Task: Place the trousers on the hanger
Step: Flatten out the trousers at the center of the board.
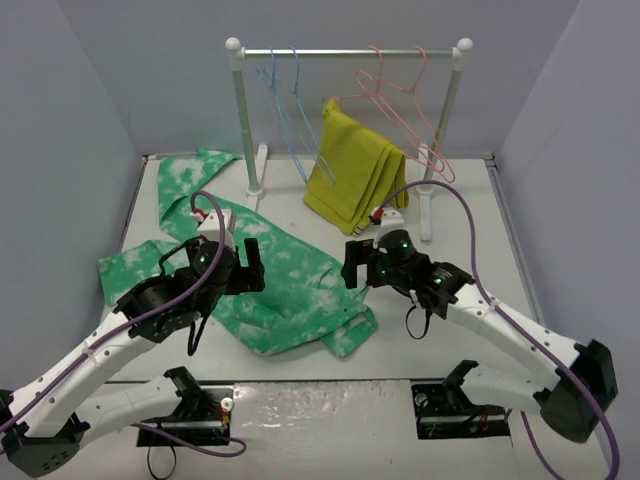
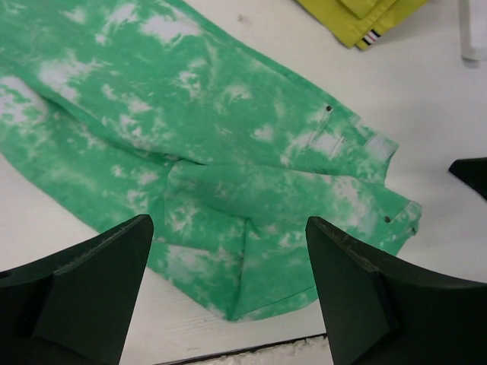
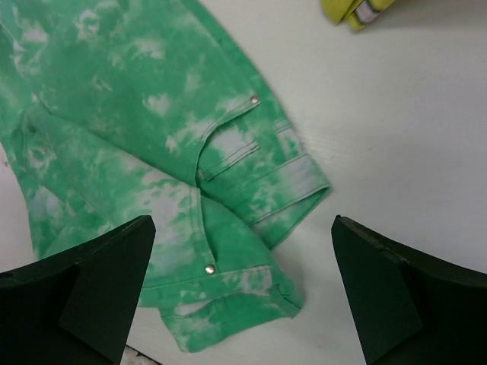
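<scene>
The green trousers (image 1: 290,285), blotched with white, lie crumpled flat on the white table, one leg running to the back left. My left gripper (image 1: 250,265) hovers over their middle, open and holding nothing; in the left wrist view its gripper (image 2: 228,281) frames a folded edge of the trousers (image 2: 228,152). My right gripper (image 1: 353,265) is open above the waistband end, and its wrist view shows the gripper (image 3: 243,289) over the riveted waistband corner of the trousers (image 3: 137,129). The light-blue hanger (image 1: 288,110) hangs on the rail at the back, beside one like it.
A white rack with a metal rail (image 1: 345,51) stands at the back and also carries pink hangers (image 1: 405,100). A mustard-yellow folded garment (image 1: 355,170) hangs from it. Grey walls close in the table on the left, right and back.
</scene>
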Controlling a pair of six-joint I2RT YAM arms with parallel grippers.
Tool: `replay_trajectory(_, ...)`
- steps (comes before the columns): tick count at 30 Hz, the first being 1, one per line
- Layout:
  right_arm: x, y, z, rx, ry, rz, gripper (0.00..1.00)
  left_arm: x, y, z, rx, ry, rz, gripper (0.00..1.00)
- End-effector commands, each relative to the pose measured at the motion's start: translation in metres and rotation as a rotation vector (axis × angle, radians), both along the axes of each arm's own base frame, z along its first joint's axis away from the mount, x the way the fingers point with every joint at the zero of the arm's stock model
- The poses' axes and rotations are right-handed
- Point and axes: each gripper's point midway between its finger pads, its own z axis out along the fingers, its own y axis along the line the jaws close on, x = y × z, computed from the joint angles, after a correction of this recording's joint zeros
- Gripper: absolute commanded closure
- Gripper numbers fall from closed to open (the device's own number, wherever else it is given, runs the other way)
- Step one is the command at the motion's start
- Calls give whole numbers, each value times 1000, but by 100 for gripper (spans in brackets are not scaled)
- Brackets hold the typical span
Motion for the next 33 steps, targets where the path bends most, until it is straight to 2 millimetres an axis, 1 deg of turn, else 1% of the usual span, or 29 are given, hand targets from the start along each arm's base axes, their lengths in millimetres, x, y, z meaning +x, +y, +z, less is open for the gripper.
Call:
replay_trajectory(1, 18, 25, -23, 97, -18, -196, 0, -2, 22, 17, 1, -45, 84, 21)
replay_trajectory(3, 18, 20, -51, 113, 7, -300, 0, -8, 28, 16, 0, -43, 91, 21)
replay_trajectory(4, 18, 16, -60, 104, 5, -334, 0, -10, 31, 15, 4, -39, 89, 21)
replay_trajectory(8, 21, -3, -87, 33, 0, -442, 0, -17, 36, 15, -8, -43, 80, 21)
replay_trajectory(10, 22, -13, -96, 1, -13, -486, 0, -19, 37, 14, -8, -37, 76, 21)
replay_trajectory(13, 23, -9, -110, -14, -2, -472, 0, -21, 37, 12, -5, -31, 66, 21)
replay_trajectory(18, 19, 3, -142, -38, 46, -406, 1, -21, 35, 9, 11, -26, 47, 21)
replay_trajectory(20, 17, 9, -151, -54, 67, -374, 4, -20, 33, 11, 17, -27, 37, 21)
replay_trajectory(23, 15, 11, -156, -75, 77, -354, 12, -20, 35, 14, 31, -35, 32, 21)
replay_trajectory(25, 15, 10, -156, -78, 74, -360, 20, -20, 37, 17, 32, -45, 37, 21)
replay_trajectory(26, 15, 8, -154, -78, 68, -365, 26, -20, 38, 19, 31, -51, 38, 21)
replay_trajectory(28, 17, 5, -143, -79, 46, -374, 46, -20, 40, 21, 30, -63, 39, 21)
replay_trajectory(30, 21, 2, -125, -88, 12, -375, 69, -21, 42, 24, 31, -73, 40, 21)
replay_trajectory(31, 22, -4, -116, -110, -8, -386, 81, -21, 44, 25, 34, -78, 44, 21)
replay_trajectory(32, 25, -8, -100, -111, -39, -397, 92, -21, 46, 25, 37, -83, 48, 21)
replay_trajectory(33, 29, -11, -76, -101, -84, -412, 98, -21, 48, 27, 41, -89, 52, 21)
